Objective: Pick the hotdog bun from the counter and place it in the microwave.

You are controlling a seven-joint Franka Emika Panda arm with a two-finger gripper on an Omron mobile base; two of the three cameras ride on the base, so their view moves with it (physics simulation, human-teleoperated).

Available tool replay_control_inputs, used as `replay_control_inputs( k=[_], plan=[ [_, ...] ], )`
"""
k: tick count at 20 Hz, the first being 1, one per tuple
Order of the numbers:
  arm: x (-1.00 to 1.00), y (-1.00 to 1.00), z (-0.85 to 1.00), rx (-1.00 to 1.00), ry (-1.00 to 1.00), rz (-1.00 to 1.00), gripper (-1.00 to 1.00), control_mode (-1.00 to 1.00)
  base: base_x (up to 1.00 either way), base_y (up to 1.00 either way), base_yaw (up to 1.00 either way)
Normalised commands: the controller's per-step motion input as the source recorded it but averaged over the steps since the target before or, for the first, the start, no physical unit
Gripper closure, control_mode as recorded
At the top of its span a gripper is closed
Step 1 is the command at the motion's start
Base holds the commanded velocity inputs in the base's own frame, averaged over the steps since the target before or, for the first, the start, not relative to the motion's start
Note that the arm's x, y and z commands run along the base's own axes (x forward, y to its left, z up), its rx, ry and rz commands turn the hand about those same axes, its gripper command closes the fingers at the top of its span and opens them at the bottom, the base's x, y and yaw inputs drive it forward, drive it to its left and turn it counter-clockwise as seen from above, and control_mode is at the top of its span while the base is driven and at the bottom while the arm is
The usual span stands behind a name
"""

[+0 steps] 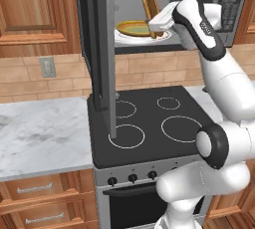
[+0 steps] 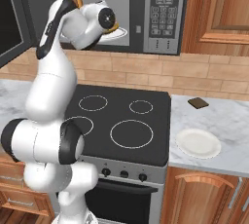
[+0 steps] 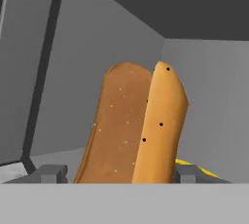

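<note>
Most of the job looks done: hotdog bun (image 3: 133,130) is off the surface (image 1: 42,133) and inside the microwave (image 2: 160,13) cavity, upright, pinched between the tool's (image 3: 119,173) two tips (base of the bun sits right between them in the hand view). Door (image 1: 102,54) is swung wide open, out over the stovetop (image 2: 121,121). Left base view shows the bun (image 1: 149,11) standing just right of the yellow plate (image 1: 132,28) on the turntable, wrist reaching in from the right.

Left to do, as I read it: lower onto the plate, let go, pull the arm out. A sliver of yellow shows by the right tip in the hand view, so the plate is close below; can't tell if the bun touches it yet.

White plate (image 2: 198,143) and dark brown block (image 2: 198,102) sit on the right surface, not involved.
</note>
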Motion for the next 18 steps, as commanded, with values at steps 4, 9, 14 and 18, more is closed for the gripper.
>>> replay_control_inputs(
  k=[4, 9, 14, 18],
  plan=[
    [0.01, 0.01, 0.55, -0.21, 0.00, 0.01, 1.00, -1.00, 0.00, 0.00, 0.00],
    [0.26, 0.16, 0.21, -0.16, 0.00, 0.00, 1.00, -1.00, 0.00, 0.00, 0.00],
    [0.25, 0.24, -0.13, -0.03, -0.08, 0.00, 1.00, -1.00, 0.00, 0.00, 0.00],
    [0.08, 0.13, -0.23, -0.03, -0.11, 0.00, 1.00, -1.00, 0.00, 0.00, 0.00]
  ],
)
